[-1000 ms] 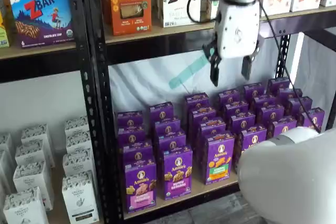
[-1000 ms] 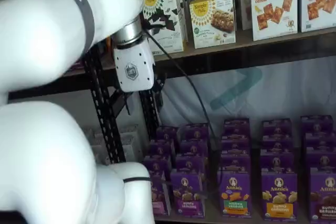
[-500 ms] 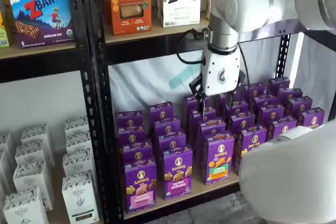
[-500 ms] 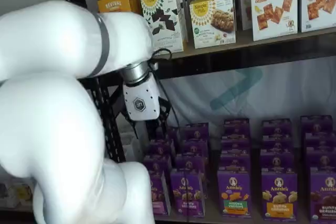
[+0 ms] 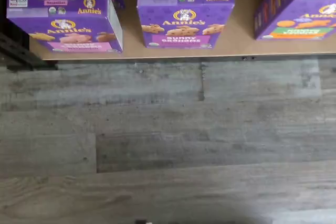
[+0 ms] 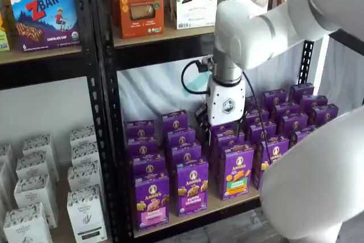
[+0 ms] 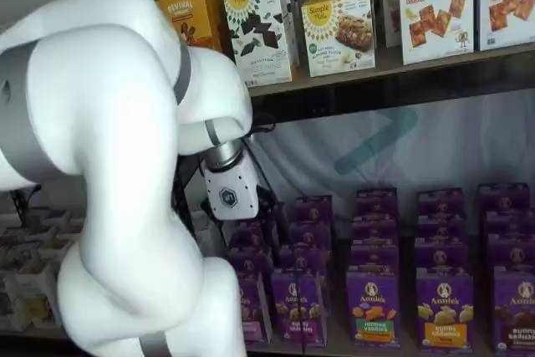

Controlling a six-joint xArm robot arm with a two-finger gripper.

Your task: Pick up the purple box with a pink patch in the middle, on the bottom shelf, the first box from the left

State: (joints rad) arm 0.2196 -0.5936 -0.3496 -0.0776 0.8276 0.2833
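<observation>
The purple box with the pink band stands upright at the front left of the bottom shelf. In the wrist view the purple box shows its pink band and Annie's logo, at the edge of the tan shelf board. In a shelf view the box is mostly hidden behind my arm. My gripper hangs above the middle rows of purple cartons, behind and to the right of that box, and holds nothing. It also shows in a shelf view. Its fingers are too hidden to read.
A carton with a purple band and one with a green-and-orange band stand beside the target. Several rows of purple cartons fill the shelf behind. A black upright borders the left. White cartons fill the neighbouring bay. Grey plank floor lies below.
My gripper has come down from the upper shelf's level and moved left, to just above the purple cartons. The arm now covers more of one shelf view.
</observation>
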